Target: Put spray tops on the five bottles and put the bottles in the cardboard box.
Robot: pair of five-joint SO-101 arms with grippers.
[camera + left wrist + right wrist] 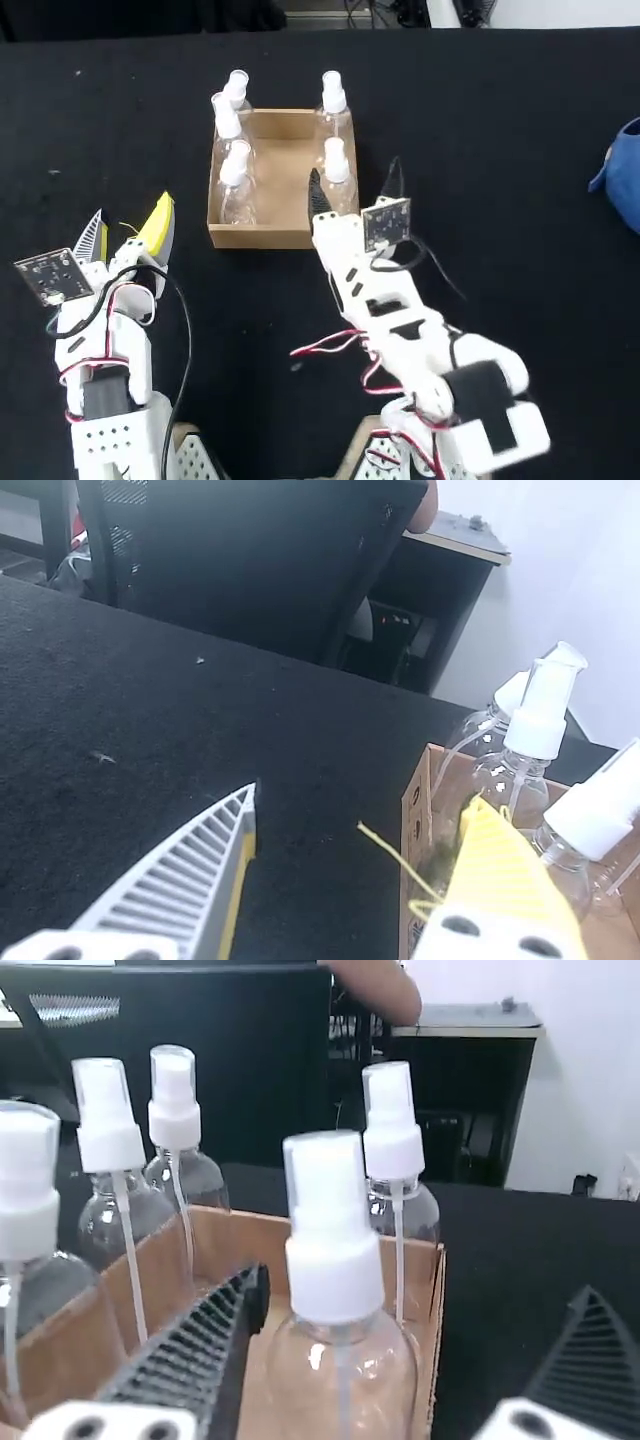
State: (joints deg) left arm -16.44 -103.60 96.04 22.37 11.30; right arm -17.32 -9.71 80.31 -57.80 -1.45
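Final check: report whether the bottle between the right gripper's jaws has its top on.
On: a white spray top caps the upright bottle.

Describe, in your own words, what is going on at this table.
Five bottles with white spray tops stand at the cardboard box; whether all are inside is unclear. The right gripper is open either side of the near-right bottle. The left gripper is open over the table beside the box, holding nothing.

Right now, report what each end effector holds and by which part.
Nothing. Left end effector: open over the table. Right end effector: open around a bottle.
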